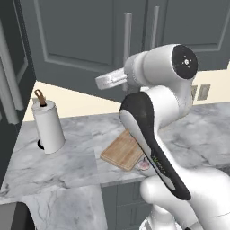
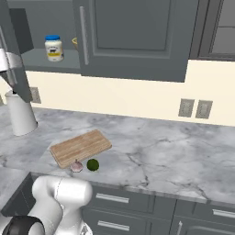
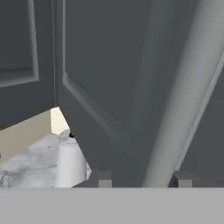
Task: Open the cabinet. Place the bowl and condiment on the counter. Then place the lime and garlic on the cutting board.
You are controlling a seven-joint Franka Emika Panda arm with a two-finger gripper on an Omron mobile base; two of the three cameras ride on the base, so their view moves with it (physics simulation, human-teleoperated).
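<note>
My gripper (image 3: 142, 179) is straddling the silver bar handle (image 3: 186, 100) of the cabinet (image 2: 133, 39), one dark fingertip on each side of the bar, jaws open around it. In the hand view the handle is running from six o'clock up toward one o'clock, with the panelled door behind it.

In the right base view the left door is standing open, and the condiment (image 2: 53, 47) is sitting on the shelf inside at about eleven o'clock. A sliver of the bowl (image 2: 74, 42) is peeking out just beside the edge of the other door.

On the counter (image 2: 160, 151) the cutting board (image 2: 81, 147) is lying near the front edge. The garlic (image 2: 76, 166) and the lime (image 2: 92, 165) are resting just off its near side, at its five o'clock, close together. The paper towel roll (image 1: 47, 126) is standing upright at nine o'clock in the left base view.
</note>
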